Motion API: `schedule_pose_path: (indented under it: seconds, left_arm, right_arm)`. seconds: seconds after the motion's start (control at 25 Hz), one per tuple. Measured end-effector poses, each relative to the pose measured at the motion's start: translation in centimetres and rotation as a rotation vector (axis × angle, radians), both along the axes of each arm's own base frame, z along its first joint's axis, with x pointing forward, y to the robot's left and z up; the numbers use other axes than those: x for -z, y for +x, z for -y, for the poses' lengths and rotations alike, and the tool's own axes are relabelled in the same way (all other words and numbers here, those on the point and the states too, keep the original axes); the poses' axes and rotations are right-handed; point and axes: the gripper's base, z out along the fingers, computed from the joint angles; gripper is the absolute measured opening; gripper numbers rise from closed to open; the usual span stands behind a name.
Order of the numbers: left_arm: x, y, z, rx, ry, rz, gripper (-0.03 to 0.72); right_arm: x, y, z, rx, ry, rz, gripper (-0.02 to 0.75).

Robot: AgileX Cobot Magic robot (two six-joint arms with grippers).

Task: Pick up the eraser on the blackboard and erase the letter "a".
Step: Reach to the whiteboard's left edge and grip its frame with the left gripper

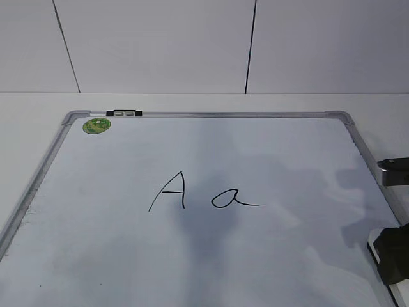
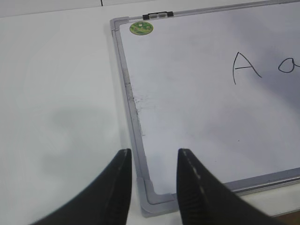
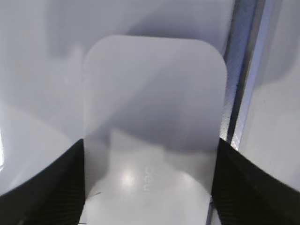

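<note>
White board surface fills the exterior view: the blackboard [image 1: 45, 167] lies flat, capital "A" [image 1: 170, 190] left of the letter "a" [image 1: 235, 199], both intact. The right gripper [image 1: 391, 256] sits at the board's right edge, mostly cut off.

Left wrist view: left gripper [image 2: 151, 183] hangs over the board's near-left corner, jaws parted, nothing between them. I leave it parked.

Right wrist view: the eraser [image 3: 154, 122] lies flat on the board beside the right frame, between the two fingers [image 3: 44, 187]. Jaws straddle its long sides; whether they already press it I cannot tell.

Plan: close squarely, keep the felt flat, lift little, travel left, wipe only the "a" and its tail, staying clear of the "A".
</note>
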Motion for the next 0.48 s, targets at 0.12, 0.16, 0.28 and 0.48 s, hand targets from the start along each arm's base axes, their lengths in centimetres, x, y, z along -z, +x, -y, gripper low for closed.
schedule_pose_path:
  seconds: [0.12,0.16,0.28,0.48]
  left_arm:
    - [0.00,0.00,0.00,0.000,0.000,0.000,0.245]
    - [0.00,0.00,0.00,0.000,0.000,0.000,0.244]
    - [0.00,0.00,0.00,0.000,0.000,0.000,0.245]
    - [0.00,0.00,0.00,0.000,0.000,0.000,0.245]
  right_arm:
    - [0.00,0.00,0.00,0.000,0.000,0.000,0.584]
    - [0.00,0.00,0.00,0.000,0.000,0.000,0.584]
    - [0.00,0.00,0.00,0.000,0.000,0.000,0.584]
    - [0.00,0.01,0.02,-0.002,-0.003,0.001,0.583]
